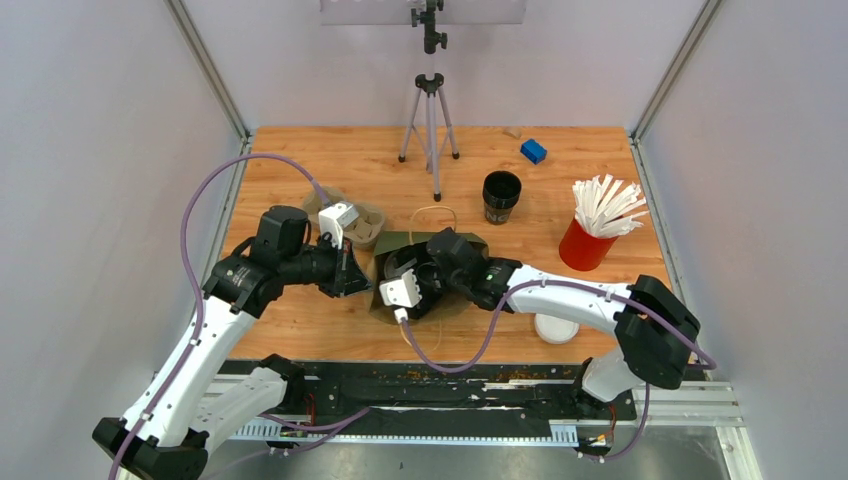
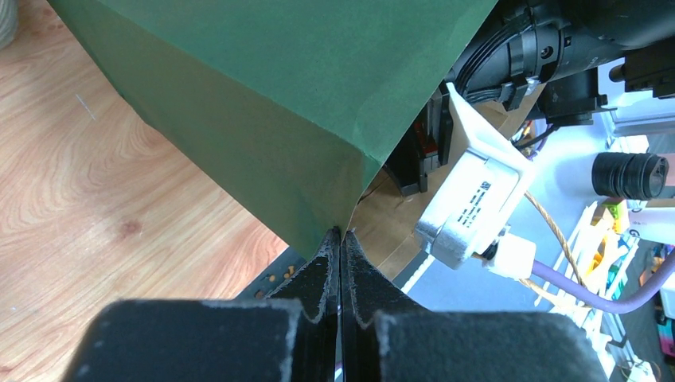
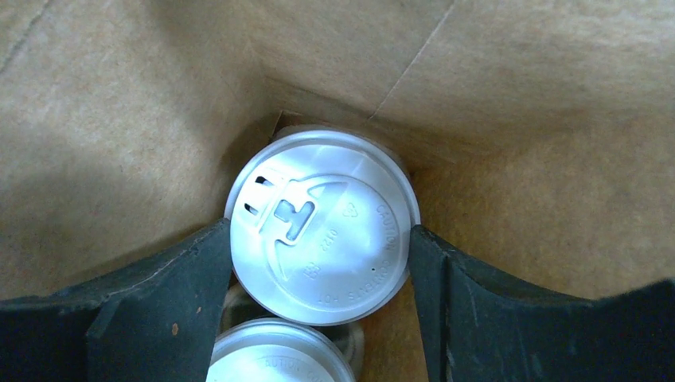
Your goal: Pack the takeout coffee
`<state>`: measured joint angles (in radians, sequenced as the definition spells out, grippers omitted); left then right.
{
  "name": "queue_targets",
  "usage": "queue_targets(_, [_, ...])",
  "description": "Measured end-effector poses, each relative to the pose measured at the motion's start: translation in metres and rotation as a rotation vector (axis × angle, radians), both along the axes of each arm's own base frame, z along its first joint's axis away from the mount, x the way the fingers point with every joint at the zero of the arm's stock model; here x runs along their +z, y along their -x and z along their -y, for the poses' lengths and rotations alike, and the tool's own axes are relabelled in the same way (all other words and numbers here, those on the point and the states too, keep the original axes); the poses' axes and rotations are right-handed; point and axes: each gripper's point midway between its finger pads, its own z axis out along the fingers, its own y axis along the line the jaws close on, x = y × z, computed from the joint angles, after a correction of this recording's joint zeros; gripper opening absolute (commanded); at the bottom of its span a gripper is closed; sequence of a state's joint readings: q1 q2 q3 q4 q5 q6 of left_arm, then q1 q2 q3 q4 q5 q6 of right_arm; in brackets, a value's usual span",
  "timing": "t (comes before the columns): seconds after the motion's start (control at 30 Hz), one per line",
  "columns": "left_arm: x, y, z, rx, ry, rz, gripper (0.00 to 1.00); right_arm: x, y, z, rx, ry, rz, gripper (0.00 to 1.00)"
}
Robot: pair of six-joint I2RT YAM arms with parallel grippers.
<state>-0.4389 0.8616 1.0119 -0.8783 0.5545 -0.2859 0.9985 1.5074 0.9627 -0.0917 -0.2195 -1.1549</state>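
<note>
left end effector [image 2: 341, 235]: pressed together, pinching a folded corner of the green paper bag [image 2: 278, 95] right at its fingertips.
right end effector [image 3: 320, 232]: reached down into the bag's mouth and pinching the first coffee cup [image 3: 322, 215]. its dark fingers [image 3: 183, 302] sit against the cup on both sides, just under the lid's rim.
first coffee cup: upright inside the bag on its brown floor, close to a back corner. its white lid is on, with the sip hole toward the left of the right wrist view.
second coffee cup [image 3: 278, 354]: also in the bag and also lidded in white, just beside the first cup at the near edge of that view (only part of its lid shows).
green paper bag: stands near the middle of the table [image 1: 300, 320], green outside and brown inside, between the two arms.
stack of black cups [image 1: 501, 196]: lidless and upright, behind the bag and to its right, apart from it.
red cup [image 1: 583, 247]: at the right side of the table, filled with white sticks [image 1: 608, 205] that fan outward.
loose white lid [image 1: 556, 328]: flat on the table near the front edge, beside the right arm.
cardboard carrier [image 1: 368, 228]: behind the left end effector, partly hidden by the wrist.
blue block [image 1: 533, 151]: far back on the right.
tripod [image 1: 430, 110]: at the back centre of the table.
</note>
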Motion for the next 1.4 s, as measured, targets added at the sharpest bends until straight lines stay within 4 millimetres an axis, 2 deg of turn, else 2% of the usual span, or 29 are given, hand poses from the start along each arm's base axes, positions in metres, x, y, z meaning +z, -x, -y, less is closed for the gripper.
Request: queue_targets(1.4, [-0.002, -0.002, 0.000, 0.013, -0.001, -0.011, 0.00, -0.015, -0.018, -0.006, -0.055, 0.016, 0.025, 0.67])
